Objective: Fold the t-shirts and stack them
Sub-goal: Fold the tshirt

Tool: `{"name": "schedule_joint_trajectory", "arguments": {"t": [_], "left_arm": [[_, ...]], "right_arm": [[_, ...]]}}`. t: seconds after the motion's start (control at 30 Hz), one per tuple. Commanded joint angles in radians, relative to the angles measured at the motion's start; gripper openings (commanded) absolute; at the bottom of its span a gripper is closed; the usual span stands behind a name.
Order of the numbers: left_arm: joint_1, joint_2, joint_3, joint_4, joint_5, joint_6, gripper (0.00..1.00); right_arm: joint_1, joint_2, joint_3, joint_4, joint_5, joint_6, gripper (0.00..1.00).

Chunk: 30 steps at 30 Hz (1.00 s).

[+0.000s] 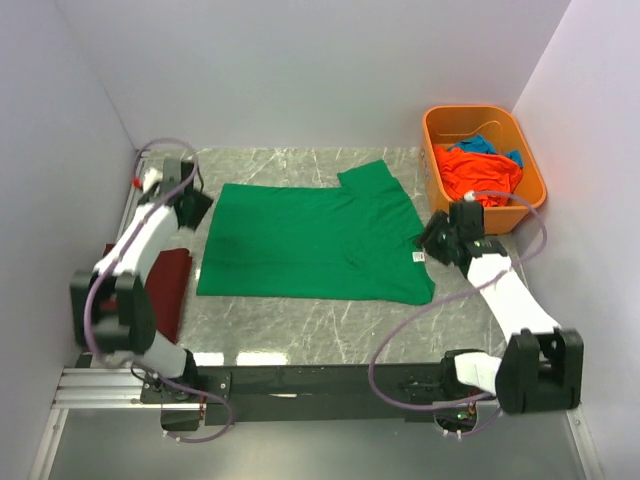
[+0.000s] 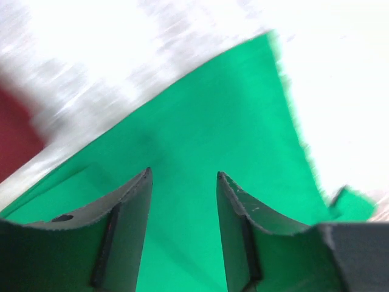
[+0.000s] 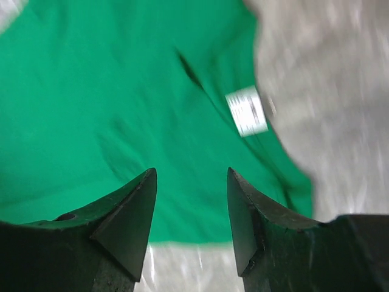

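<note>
You have three plain, pale lavender-white walls closing the cell: back wall (image 1: 320, 70), left wall (image 1: 50, 150), right wall (image 1: 590, 120). The tabletop (image 1: 300, 335) is grey, stone-patterned, white-veined. A black bar (image 1: 320, 382) runs along its near edge, an aluminium rail (image 1: 100, 385) at the left end. Light is soft and even; the left wrist view washes the tabletop white.

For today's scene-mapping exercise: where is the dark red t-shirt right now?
In the top view, the dark red t-shirt lies at the table's left edge, left of the spread green t-shirt, partly hidden by the left arm.
</note>
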Motion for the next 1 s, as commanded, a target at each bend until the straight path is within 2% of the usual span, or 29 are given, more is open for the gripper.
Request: {"name": "schedule_joint_trajectory", "arguments": {"t": [0.0,0.07,0.13,0.27,0.43,0.77,0.97], "left_arm": [[0.003,0.179,0.198,0.028,0.004,0.040,0.50],[0.003,0.324,0.342,0.040,0.035,0.121,0.47],[0.000,0.426,0.519,-0.022,0.004,0.146,0.45],[0.000,0.642,0.701,-0.049,-0.031,0.263,0.43],[0.000,0.794,0.887,-0.064,-0.011,0.367,0.41],[-0.020,0.954,1.034,-0.082,0.012,0.439,0.44],[-0.032,0.994,1.059,-0.064,0.041,0.439,0.45]], "right_arm": [[0.007,0.106,0.121,0.165,0.058,-0.076,0.57],[0.008,0.183,0.201,0.176,0.067,-0.101,0.56],[0.007,0.225,0.244,0.187,0.067,-0.119,0.56],[0.008,0.335,0.365,0.185,0.067,-0.159,0.54],[0.008,0.429,0.462,0.170,0.067,-0.173,0.53],[0.033,0.648,0.647,0.158,0.065,-0.218,0.52],[0.051,0.725,0.718,0.139,0.067,-0.241,0.52]]}}
